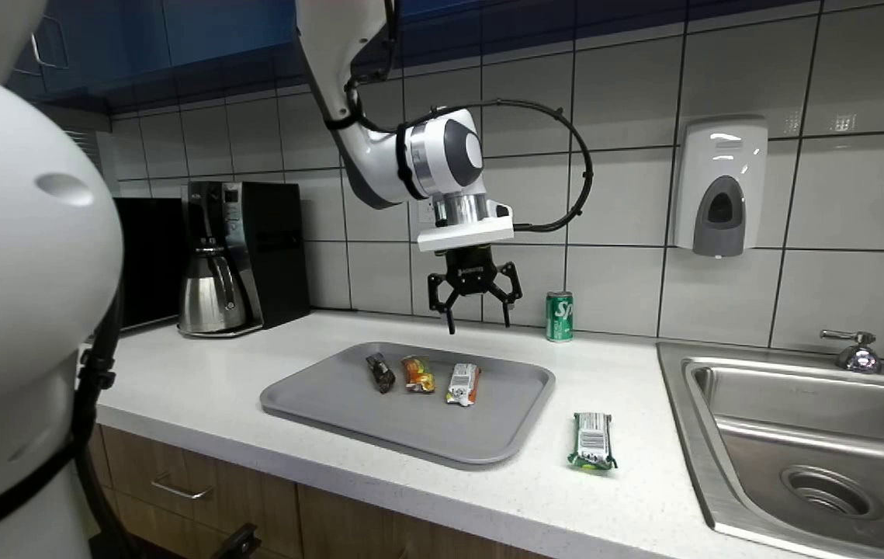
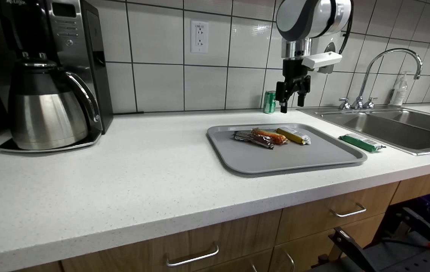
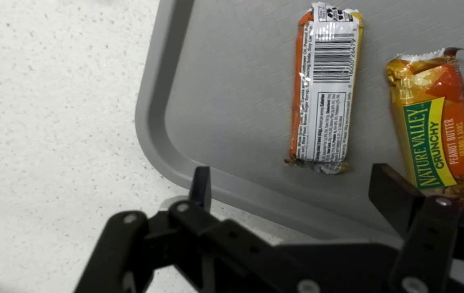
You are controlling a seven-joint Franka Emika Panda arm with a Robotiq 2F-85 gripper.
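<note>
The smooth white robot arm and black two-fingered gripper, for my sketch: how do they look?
The white robot arm is rounded, with dark grey panels, a silver collar and a looping black cable, strapped by black bands. Beneath a white block, the angular, jointed black gripper has silver-grey pivots and flat fingers; its pale lettering is unreadable.

The white arm [image 1: 379, 167] bends downward, its black hand [image 1: 479, 328] pointing down with fingers [image 3: 392, 197] spread apart.
</note>
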